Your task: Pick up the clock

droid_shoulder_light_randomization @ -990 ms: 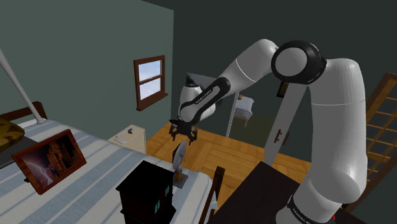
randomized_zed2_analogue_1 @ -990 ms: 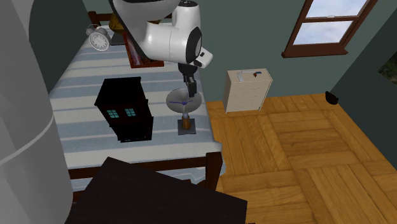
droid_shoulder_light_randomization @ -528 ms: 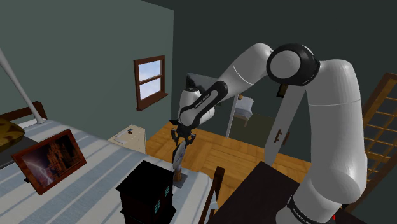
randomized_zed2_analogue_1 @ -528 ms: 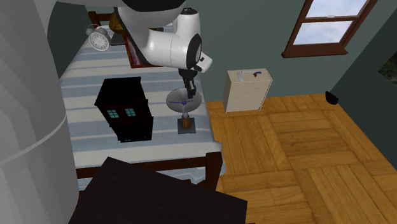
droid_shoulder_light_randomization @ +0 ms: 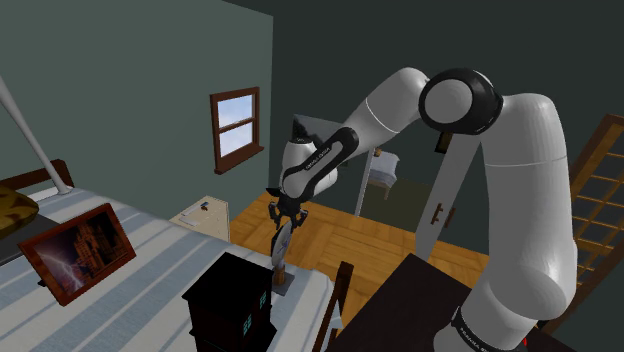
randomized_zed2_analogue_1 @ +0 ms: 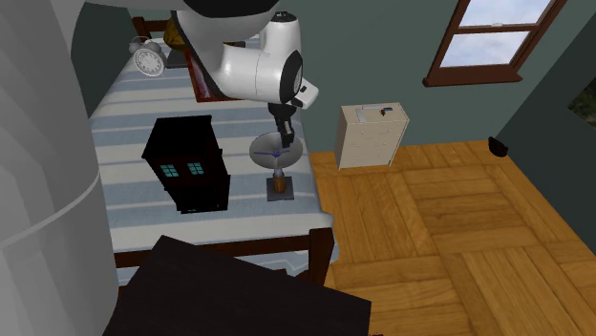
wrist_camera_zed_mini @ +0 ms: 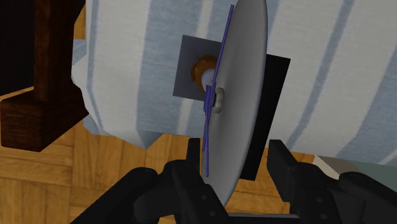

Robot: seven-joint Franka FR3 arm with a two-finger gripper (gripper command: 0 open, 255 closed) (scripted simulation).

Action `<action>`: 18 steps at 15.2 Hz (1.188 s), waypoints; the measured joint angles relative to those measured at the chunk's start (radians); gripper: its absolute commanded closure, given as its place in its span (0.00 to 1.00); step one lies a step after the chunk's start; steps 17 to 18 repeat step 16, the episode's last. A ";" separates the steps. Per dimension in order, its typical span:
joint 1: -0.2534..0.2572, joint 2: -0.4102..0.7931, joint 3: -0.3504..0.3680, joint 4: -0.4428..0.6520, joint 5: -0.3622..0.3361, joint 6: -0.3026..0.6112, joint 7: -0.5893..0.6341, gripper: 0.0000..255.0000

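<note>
As surveyed from the shoulder view, arm: was seen reaching from the stand up and towards that view's left, over the bed's foot.
Shoulder view, gripper (droid_shoulder_light_randomization: 283, 222): was found pointed downward, set at the upper rim of the clock (droid_shoulder_light_randomization: 282, 250).
Shoulder view, clock: a grey disc on a stem and a square base was noted upright on the striped bed cover (droid_shoulder_light_randomization: 150, 290), near the bed's foot edge and just beside a dark box (droid_shoulder_light_randomization: 232, 300).
Shoulder view, surroundings: a framed picture (droid_shoulder_light_randomization: 77, 250) was recorded well apart on the cover.
Second exterior view, gripper (randomized_zed2_analogue_1: 280, 132): was observed directly above the clock (randomized_zed2_analogue_1: 277, 151), at the disc's top.
Second exterior view, clock: was placed between the dark box (randomized_zed2_analogue_1: 186, 162) and the bed's edge; a pale cabinet (randomized_zed2_analogue_1: 372, 136) was noted on the wooden floor beyond.
Second exterior view, other item: an alarm clock (randomized_zed2_analogue_1: 148, 60) was seen at the far end of the bed.
Wrist view, gripper (wrist_camera_zed_mini: 235, 159): fingers (wrist_camera_zed_mini: 280, 162) were found set wide, the disc's rim between them.
Wrist view, grasp: a gap was seen between the disc and one finger, so the clock (wrist_camera_zed_mini: 245, 95) was not clasped.
Wrist view, clock face: blue hands (wrist_camera_zed_mini: 213, 108) were noted.
</note>
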 measured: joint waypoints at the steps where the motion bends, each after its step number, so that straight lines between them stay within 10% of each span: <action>1: -0.001 -0.004 0.001 0.000 0.001 -0.005 0.000 1.00; 18: -0.015 -0.145 0.018 0.009 0.028 -0.155 -0.015 1.00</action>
